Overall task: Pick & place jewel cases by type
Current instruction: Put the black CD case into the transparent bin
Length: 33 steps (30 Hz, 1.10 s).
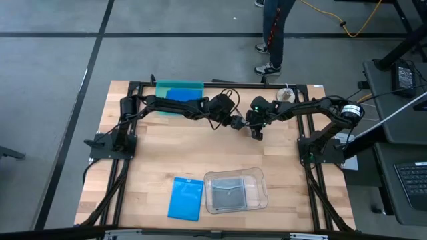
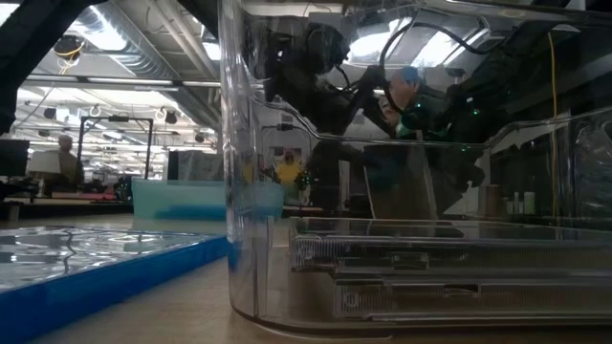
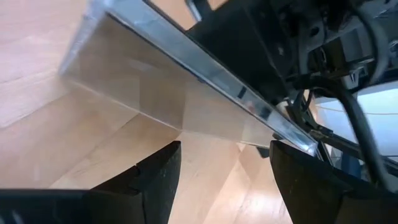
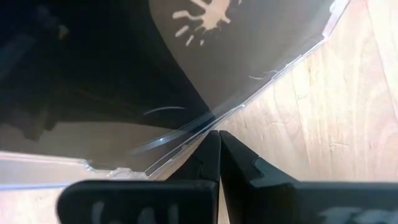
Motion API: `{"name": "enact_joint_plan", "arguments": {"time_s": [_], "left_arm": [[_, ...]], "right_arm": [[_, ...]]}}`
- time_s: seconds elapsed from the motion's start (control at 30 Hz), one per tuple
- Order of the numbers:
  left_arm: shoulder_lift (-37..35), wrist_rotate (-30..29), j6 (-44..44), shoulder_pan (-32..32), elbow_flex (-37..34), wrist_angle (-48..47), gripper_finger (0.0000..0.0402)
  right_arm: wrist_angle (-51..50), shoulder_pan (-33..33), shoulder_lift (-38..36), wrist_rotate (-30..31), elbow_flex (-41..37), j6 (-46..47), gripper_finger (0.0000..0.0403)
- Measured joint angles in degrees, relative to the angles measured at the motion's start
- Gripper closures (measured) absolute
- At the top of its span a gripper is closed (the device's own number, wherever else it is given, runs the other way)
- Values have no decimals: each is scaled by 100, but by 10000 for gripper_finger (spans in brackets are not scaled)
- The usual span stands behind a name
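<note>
A clear, dark-backed square jewel case (image 4: 186,74) hangs in the air above the table's middle, with my right gripper (image 4: 217,134) shut at its edge. In the left wrist view the same case (image 3: 155,93) shows as a slanted clear slab. My left gripper (image 3: 224,149) is open just short of it, one finger to each side and touching nothing. In the high view the two grippers face each other, left (image 1: 235,123) and right (image 1: 255,132). A blue jewel case (image 1: 185,198) lies flat near the front edge. My right gripper pinches the case's thin edge (image 4: 200,127) between its two fingertips, about midway along that edge. The fingers slant down toward the table. The case is lifted clear of the table and tilted.
A clear plastic tray (image 1: 260,179) with dark cases inside stands at the front, right of the blue case. A teal tray (image 1: 179,87) holding blue cases sits at the far edge. Bare wood lies between them. A person's legs (image 1: 272,40) show beyond the table.
</note>
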Motion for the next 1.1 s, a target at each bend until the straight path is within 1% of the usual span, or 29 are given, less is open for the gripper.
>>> {"name": "enact_joint_plan", "arguments": {"time_s": [0.1,0.3,0.47,0.7,0.8,0.93,1.1], "left_arm": [[-58,54,14,58,-4,-30,165],[-203,-68,102,115,-4,-2,165],[-238,-42,100,139,-4,-82,165],[-292,64,-32,139,-3,-454,164],[-319,57,-81,142,-4,-994,165],[-321,-151,118,183,-4,-1682,177],[-311,-217,213,241,-4,-1666,210]], "right_arm": [[0,0,0,-2,-2,-13,396],[11,0,0,-4,-4,-35,396],[26,0,-2,-7,-7,-37,396],[28,0,-2,-11,-7,-37,396],[35,0,-2,-13,-7,-41,396],[44,0,-2,-13,-9,-59,396],[52,0,-2,-13,-9,-61,396]]}}
